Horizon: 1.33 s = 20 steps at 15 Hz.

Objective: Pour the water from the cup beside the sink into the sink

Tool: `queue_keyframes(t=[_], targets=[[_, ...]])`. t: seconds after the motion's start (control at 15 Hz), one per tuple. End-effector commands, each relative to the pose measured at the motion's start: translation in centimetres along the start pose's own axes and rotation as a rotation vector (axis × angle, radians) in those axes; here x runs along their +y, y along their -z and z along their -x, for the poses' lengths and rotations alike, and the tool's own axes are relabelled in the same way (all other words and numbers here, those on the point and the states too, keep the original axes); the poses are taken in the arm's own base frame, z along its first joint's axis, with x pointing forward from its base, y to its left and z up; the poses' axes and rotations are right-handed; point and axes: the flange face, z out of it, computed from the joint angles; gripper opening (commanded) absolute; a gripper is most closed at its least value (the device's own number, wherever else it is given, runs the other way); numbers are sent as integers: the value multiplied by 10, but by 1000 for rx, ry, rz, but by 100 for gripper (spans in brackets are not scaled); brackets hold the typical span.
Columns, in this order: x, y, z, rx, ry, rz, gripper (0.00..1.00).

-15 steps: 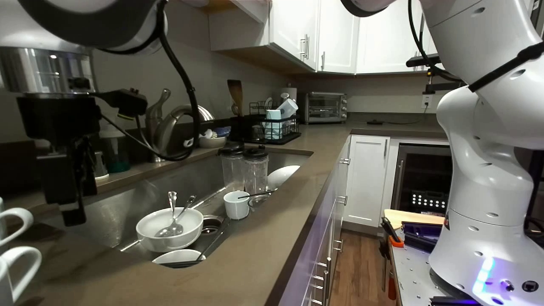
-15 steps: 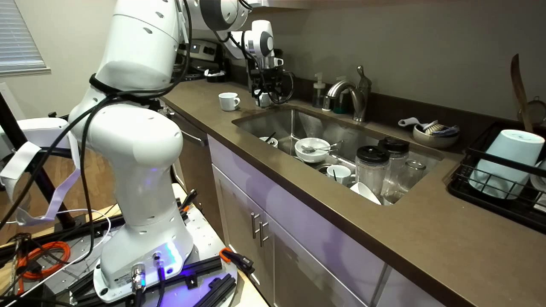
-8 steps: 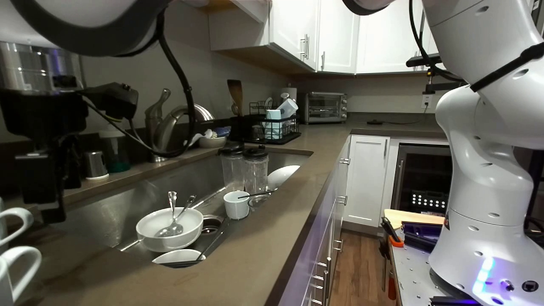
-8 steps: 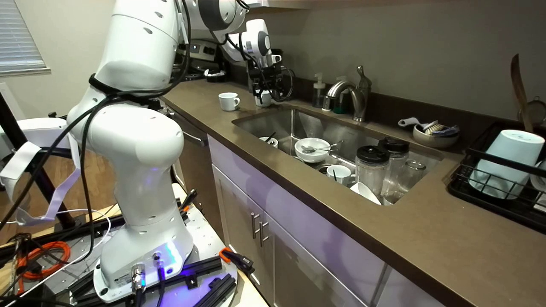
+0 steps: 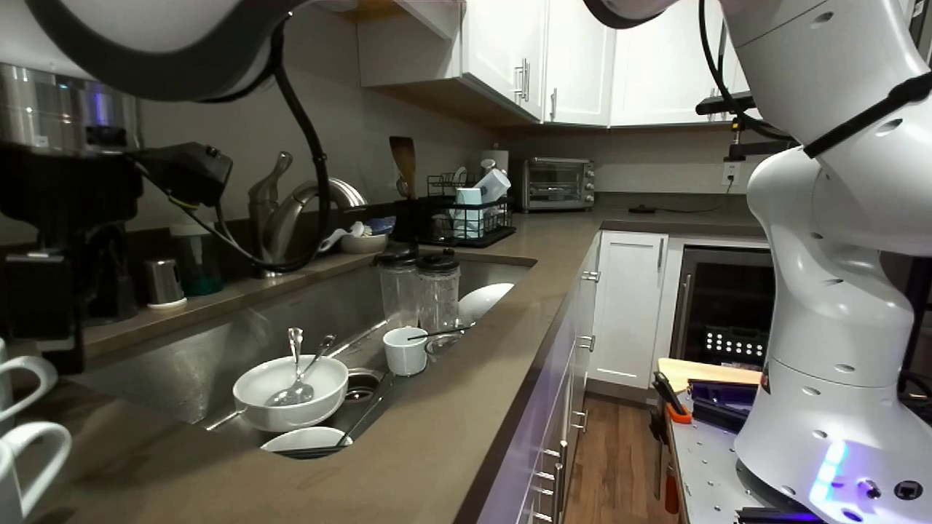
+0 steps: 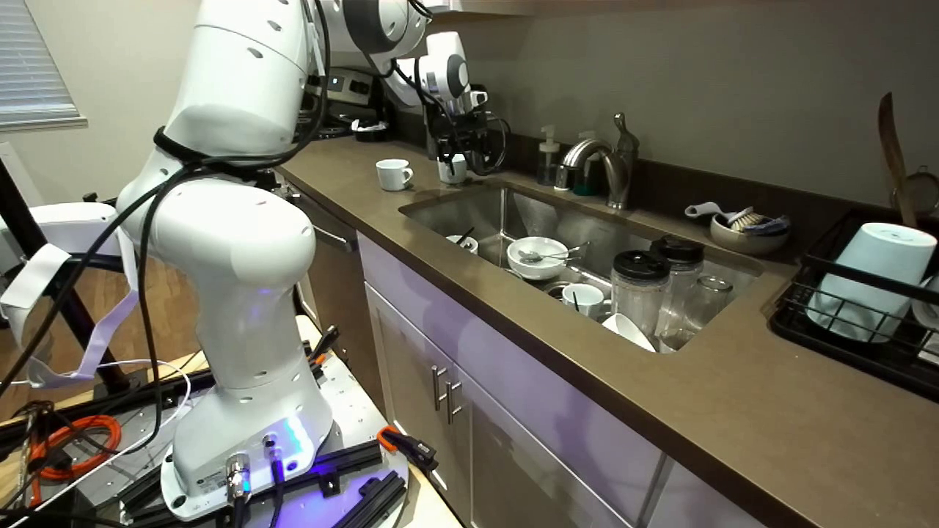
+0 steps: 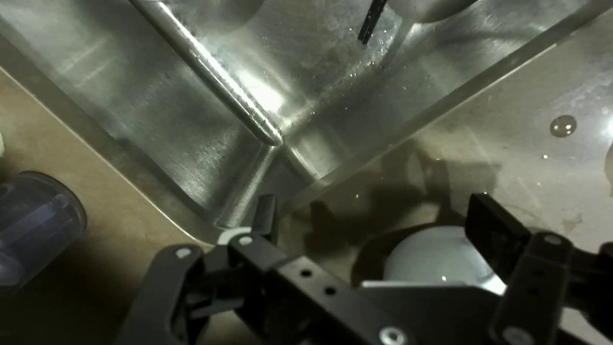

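Two white mugs stand on the counter beside the sink. The cup by my gripper shows in an exterior view, upper part covered by the fingers; a second mug stands left of it, apart from the gripper. In the wrist view, my gripper is open, its fingers wide apart, with the cup below, nearer the right finger and partly hidden by the gripper body. Water in it cannot be made out. The steel sink lies just beyond. Two mug handles show at an exterior view's left edge.
The sink holds a bowl with spoons, a small white cup and lidded clear containers. The chrome tap and soap bottles stand along the back. A black dish rack stands at the right.
My gripper has moved left in an exterior view, away from the sink, and stays open. The metal cylinder behind it has come into full view. The mugs have not moved.
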Motion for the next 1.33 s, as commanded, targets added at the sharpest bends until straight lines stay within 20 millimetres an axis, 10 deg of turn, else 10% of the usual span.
queue_keyframes(t=[0.0, 1.27], targets=[[-1, -3, 3, -39, -2, -44, 100], [-20, 11, -9, -26, 144, -141, 100]])
